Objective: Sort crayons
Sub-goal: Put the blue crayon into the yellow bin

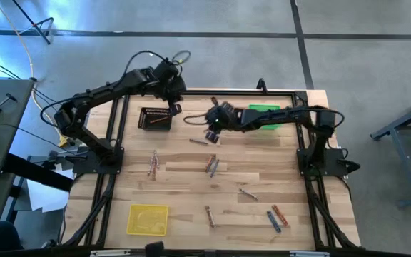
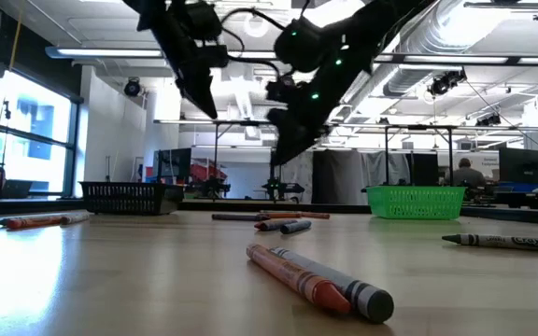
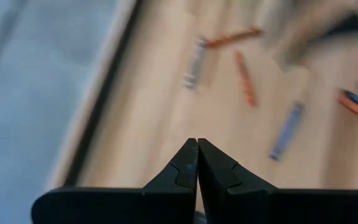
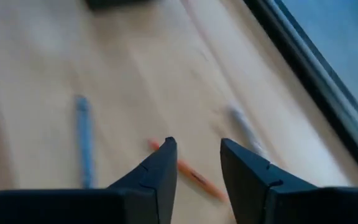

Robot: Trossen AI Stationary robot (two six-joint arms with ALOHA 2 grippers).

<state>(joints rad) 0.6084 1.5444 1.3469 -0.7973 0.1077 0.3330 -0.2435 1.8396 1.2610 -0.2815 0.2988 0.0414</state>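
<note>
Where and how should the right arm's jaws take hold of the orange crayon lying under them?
Grip the orange crayon at mid-length, coming straight down from above with the jaws across its thin shaft. It lies flat on the table, so only its long sides are free. The right gripper is open above it.

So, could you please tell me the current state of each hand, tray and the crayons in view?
Left hand: shut, empty, raised just right of the black tray.
Right hand: open, empty, raised over the table's far middle.
Black tray: upright, holds some crayons.
Green tray: upright, partly hidden by the right arm.
Yellow tray: flat, looks empty.
Loose crayons: lying scattered on the table.
</note>
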